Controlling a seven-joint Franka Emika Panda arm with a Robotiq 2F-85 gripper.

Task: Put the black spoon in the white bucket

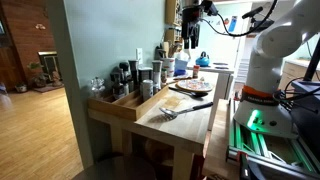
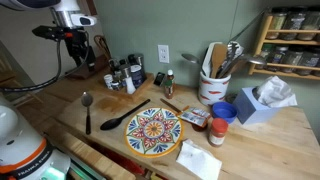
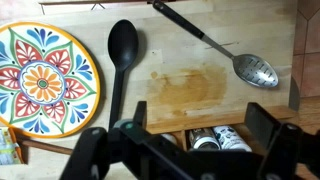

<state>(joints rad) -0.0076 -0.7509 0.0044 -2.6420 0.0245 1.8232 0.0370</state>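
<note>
Patterned plate (image 2: 153,131), slotted spoon (image 3: 210,41), tissue box (image 2: 258,105)

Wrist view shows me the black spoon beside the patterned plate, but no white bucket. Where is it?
Observer: In an exterior view, the white bucket stands beyond the plate, near the wall, next to a blue tissue box.
Operator: Is it empty?
Observer: No, several utensils stand upright in it.
Operator: How high is my gripper?
Observer: The gripper hangs well above the table, clear of the black spoon.
</note>
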